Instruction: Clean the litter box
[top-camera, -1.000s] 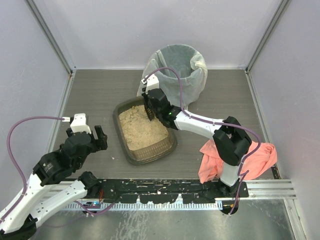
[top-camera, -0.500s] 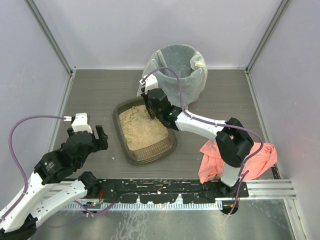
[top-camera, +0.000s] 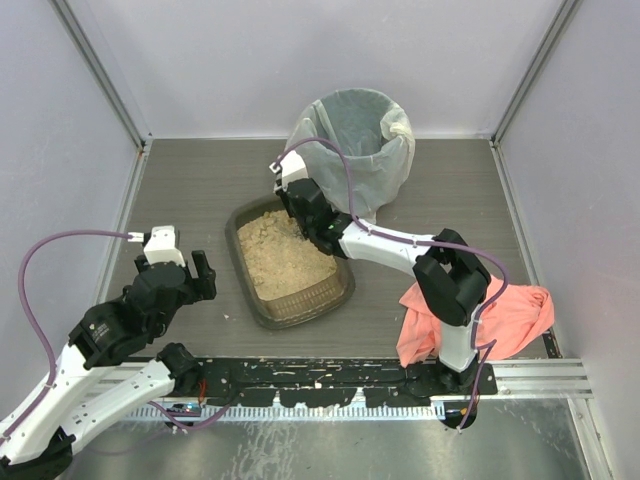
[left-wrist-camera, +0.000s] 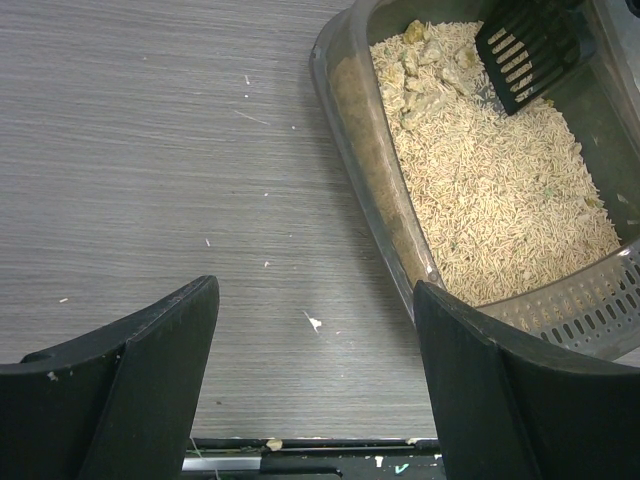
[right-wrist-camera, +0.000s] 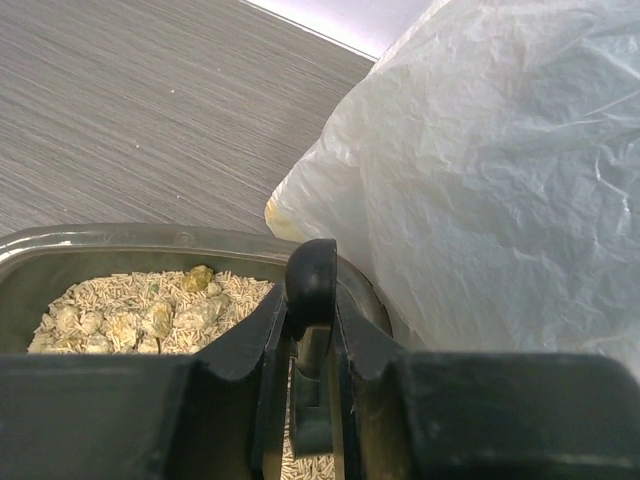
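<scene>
The litter box (top-camera: 243, 268) is a dark shallow tray of tan granules in the middle of the table. Its wall (left-wrist-camera: 368, 130) also shows in the left wrist view. Yellowish clumps (left-wrist-camera: 425, 75) lie at its far end. My right gripper (top-camera: 303, 213) is over the far right corner of the box, shut on the handle (right-wrist-camera: 311, 272) of a black slotted scoop. The scoop's blade (left-wrist-camera: 527, 48) rests on the granules beside the clumps (right-wrist-camera: 150, 320). My left gripper (top-camera: 178, 272) hovers open over bare table left of the box, with nothing between its fingers (left-wrist-camera: 150, 370).
A round bin lined with a white bag (top-camera: 355, 130) stands just behind the box, and the bag (right-wrist-camera: 500, 180) is close to my right wrist. A pink cloth (top-camera: 500, 315) lies by the right arm's base. A few stray granules (left-wrist-camera: 313, 321) dot the table. Walls enclose three sides.
My right gripper has carried the scoop a little toward the far left of the box, nearer the clumps. The left arm has not moved.
</scene>
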